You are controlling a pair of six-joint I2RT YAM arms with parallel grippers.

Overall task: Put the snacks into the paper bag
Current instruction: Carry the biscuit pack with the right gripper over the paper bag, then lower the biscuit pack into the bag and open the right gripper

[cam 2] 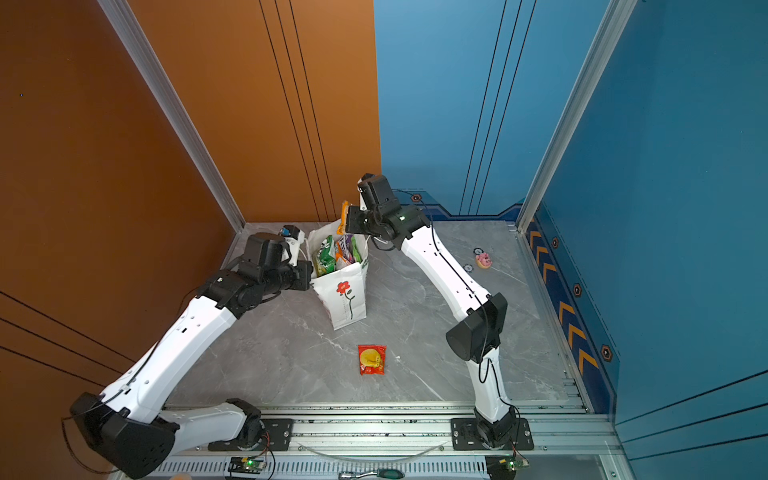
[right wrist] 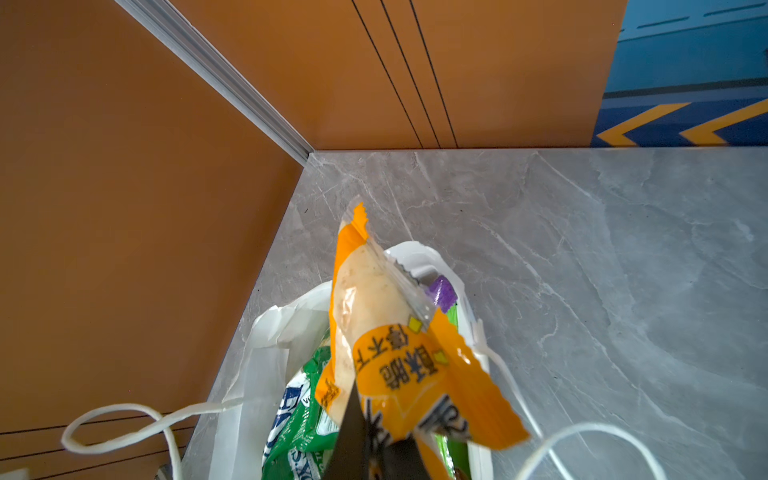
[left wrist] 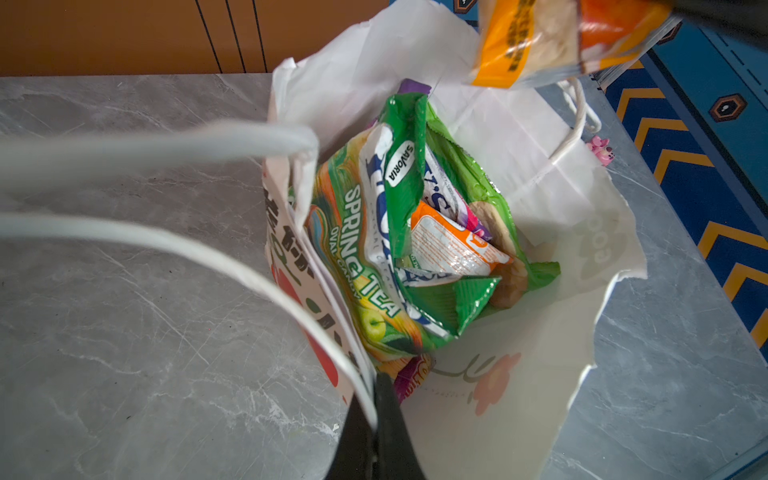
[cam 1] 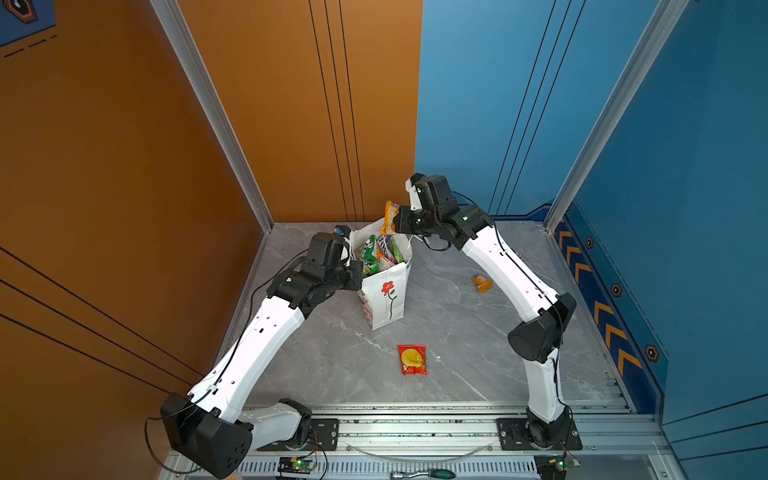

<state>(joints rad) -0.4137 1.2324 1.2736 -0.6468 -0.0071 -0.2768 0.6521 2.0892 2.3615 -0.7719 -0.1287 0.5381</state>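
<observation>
The grey marbled surface [cam 1: 457, 365] carries everything. Toward its back the paper bag [cam 1: 388, 303] stands upright. It is white with its mouth open and a red flower printed on its side, and in both top views it sits between the two arms. The left claw [left wrist: 376, 419] is closed tight on the bag's rim, pinching the paper beside a white cord handle [left wrist: 166, 145].

Several snacks stand packed together inside the bag:
- a green Spring Tea packet [left wrist: 353, 257] against the wall nearest the left claw
- a green Savoria packet [left wrist: 405, 174] over the middle
- an orange-and-white packet [left wrist: 453, 245] wedged lower down
- a purple packet [right wrist: 441, 291] at the far side

The right claw [right wrist: 370, 444] is clamped on an orange packet [right wrist: 374, 316], held in the air just above the bag's mouth. In front of the bag and well apart from it, a red packet [cam 1: 412, 360] with a yellow circle lies flat on the surface. A small orange packet [cam 1: 482, 283] lies beside the right arm. A pink donut toy [cam 2: 483, 260] rests near the right wall.
</observation>
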